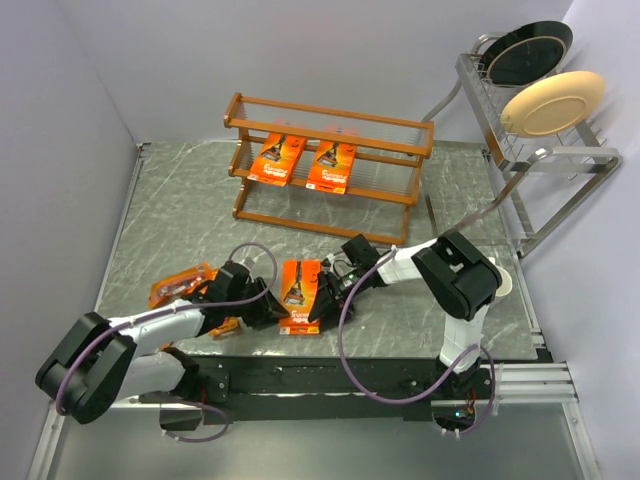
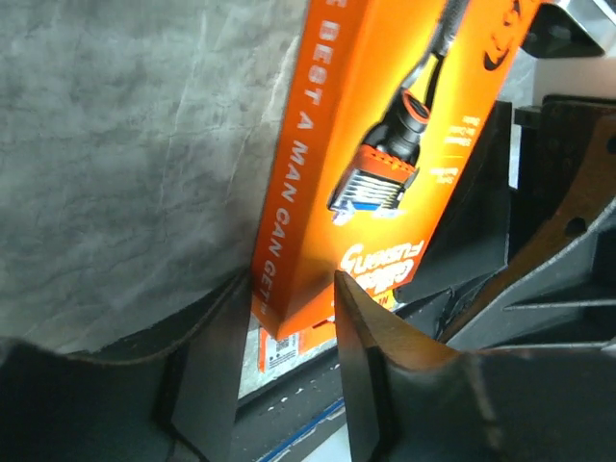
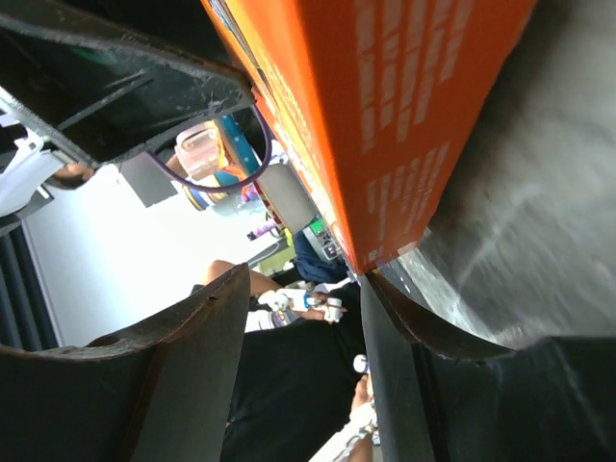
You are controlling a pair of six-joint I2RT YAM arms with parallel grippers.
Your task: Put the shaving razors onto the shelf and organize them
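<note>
A large orange razor pack (image 1: 300, 288) sits near the front of the table, between both grippers. My left gripper (image 1: 272, 305) is part open at its lower corner (image 2: 385, 144), one finger on the side face and one on the front. The pack is tilted up, and a small pack (image 2: 284, 348) shows beneath it. My right gripper (image 1: 328, 290) is open at the pack's other edge, one finger (image 3: 395, 327) touching its corner and nothing between the jaws. Two more large packs (image 1: 278, 158) (image 1: 332, 166) lie on the middle tier of the orange-brown shelf (image 1: 330, 120).
Small orange blister packs lie at the front left (image 1: 180, 285), partly under my left arm. A silver plate rack (image 1: 540, 160) with a dark plate (image 1: 530, 50) and a cream plate (image 1: 552, 102) stands at the right rear. The table's front edge is just in front of the grippers.
</note>
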